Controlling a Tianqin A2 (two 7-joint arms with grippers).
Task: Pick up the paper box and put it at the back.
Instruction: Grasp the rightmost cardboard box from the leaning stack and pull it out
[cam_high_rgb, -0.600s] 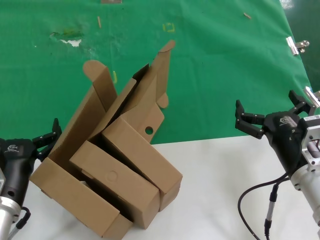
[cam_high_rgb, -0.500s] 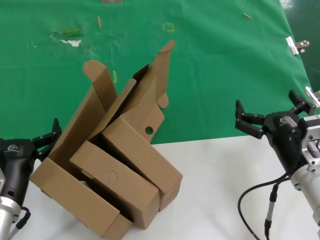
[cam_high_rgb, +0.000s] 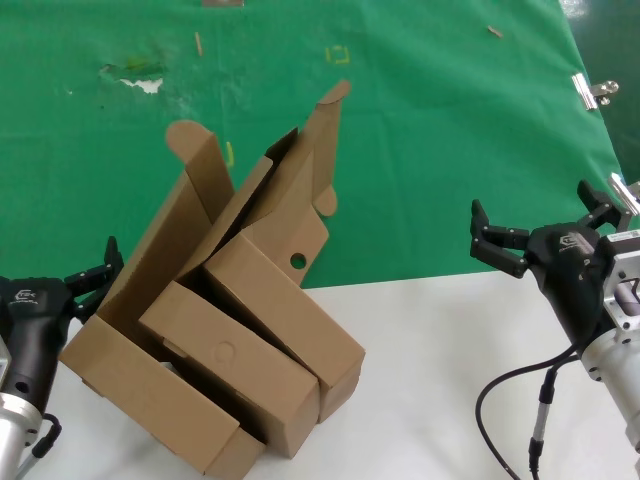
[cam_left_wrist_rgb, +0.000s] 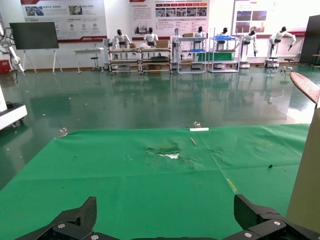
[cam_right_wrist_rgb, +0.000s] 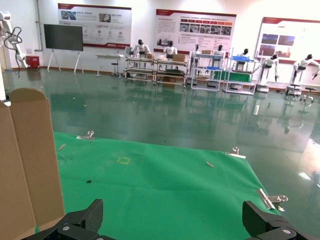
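Green cloth (cam_high_rgb: 450, 150), brown cardboard paper box (cam_high_rgb: 285, 215), both grippers idle, jaws spread.

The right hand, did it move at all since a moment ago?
No. The right hand sits open at the same spot over the near edge of the green cloth, no nearer the paper box.

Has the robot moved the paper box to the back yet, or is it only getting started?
Only getting started. Nothing looks done: the paper box leans in the pile with the other cartons, mostly at the white table's edge. Nothing is in hand: the left gripper and right gripper are open and empty. Grabbing it, lifting it and placing it on the green cloth are all left.
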